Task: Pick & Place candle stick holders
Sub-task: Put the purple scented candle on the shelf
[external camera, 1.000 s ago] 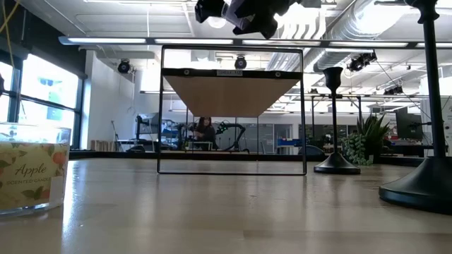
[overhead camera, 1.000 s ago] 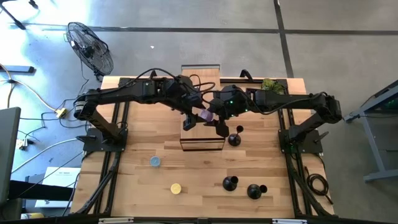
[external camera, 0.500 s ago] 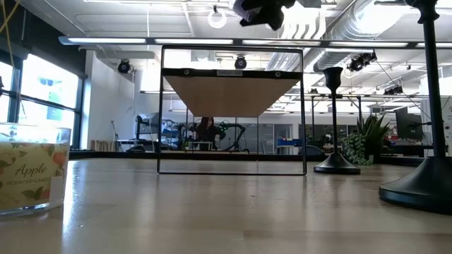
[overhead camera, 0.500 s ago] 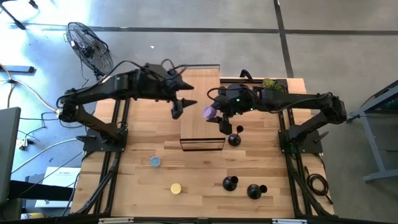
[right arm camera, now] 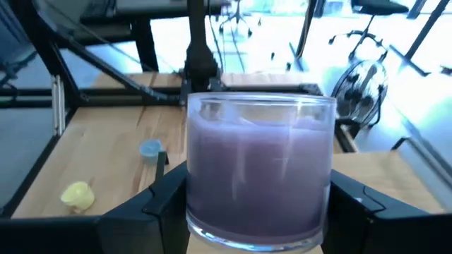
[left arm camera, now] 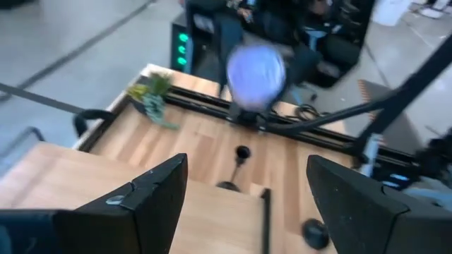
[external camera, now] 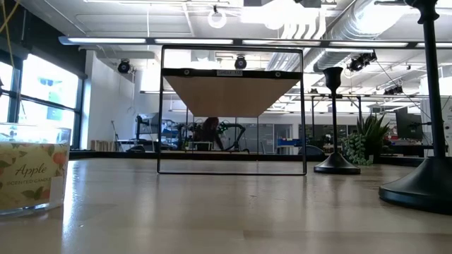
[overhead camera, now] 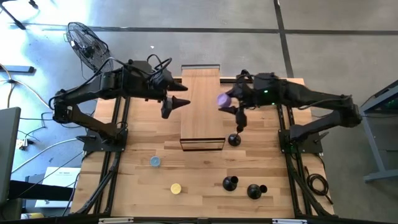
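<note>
right gripper (right arm camera: 258,212) clamps a round glass jar of lilac wax (right arm camera: 258,166); left gripper (left arm camera: 244,204) gapes empty above the wooden table (overhead camera: 137,155); matte-black holders (overhead camera: 234,138).

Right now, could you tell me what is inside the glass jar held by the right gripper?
The glass jar is filled with pale purple wax nearly to its rim. No wick shows; its underside is hidden.

Purple candle jar (right arm camera: 259,169), fan (overhead camera: 89,45), plant (overhead camera: 272,84)

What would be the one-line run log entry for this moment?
right end effector: holds purple glass jar candle, raised above table | left end effector: open, empty | black candle stick holders: standing on wooden table
</note>
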`<state>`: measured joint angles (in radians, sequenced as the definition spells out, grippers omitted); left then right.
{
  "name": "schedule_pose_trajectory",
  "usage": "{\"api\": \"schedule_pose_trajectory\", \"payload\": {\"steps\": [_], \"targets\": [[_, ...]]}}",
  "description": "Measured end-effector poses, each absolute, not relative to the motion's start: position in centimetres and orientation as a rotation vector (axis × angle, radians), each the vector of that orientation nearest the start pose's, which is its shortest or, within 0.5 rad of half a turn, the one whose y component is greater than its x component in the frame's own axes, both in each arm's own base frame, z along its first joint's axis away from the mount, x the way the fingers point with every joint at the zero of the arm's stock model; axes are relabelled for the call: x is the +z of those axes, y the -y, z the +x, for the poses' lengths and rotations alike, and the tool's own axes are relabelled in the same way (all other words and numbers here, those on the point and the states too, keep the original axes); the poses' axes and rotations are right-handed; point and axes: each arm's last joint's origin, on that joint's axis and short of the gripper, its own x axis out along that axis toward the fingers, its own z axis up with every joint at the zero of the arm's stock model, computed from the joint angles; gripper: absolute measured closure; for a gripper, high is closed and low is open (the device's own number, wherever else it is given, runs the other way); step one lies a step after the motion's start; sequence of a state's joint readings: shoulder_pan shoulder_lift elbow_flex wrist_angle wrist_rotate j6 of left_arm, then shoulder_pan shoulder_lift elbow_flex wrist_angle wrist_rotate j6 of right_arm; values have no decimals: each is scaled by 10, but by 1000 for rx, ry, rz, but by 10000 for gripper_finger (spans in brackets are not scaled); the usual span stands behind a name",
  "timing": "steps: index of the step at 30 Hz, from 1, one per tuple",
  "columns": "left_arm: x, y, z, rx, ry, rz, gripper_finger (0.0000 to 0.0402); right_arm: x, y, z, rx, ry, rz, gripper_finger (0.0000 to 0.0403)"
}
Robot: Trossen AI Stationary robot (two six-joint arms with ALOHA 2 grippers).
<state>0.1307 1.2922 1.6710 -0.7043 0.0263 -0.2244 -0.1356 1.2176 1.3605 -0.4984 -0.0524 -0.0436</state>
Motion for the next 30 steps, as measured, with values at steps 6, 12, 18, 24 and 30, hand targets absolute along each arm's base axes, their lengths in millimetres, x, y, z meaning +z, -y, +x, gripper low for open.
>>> {"api": "schedule_pose_trajectory", "payload": {"steps": [6, 12, 18, 24, 30], "targets": [[471, -30, 235, 134, -352, -259, 115, 437, 34, 213, -131, -237, -21, 187], [471, -30, 229, 174, -365, -252, 115, 458, 37, 177, -198, -118, -53, 187], [484, -30, 205, 256, -287, -234, 115, 486, 38, 154, -128, 130, -90, 187], [501, -28, 169, 346, -178, -221, 115, 511, 51, 154, -192, 134, -162, 187], [509, -26, 141, 392, -115, -218, 115, 543, 74, 172, -130, 166, -169, 187]]}}
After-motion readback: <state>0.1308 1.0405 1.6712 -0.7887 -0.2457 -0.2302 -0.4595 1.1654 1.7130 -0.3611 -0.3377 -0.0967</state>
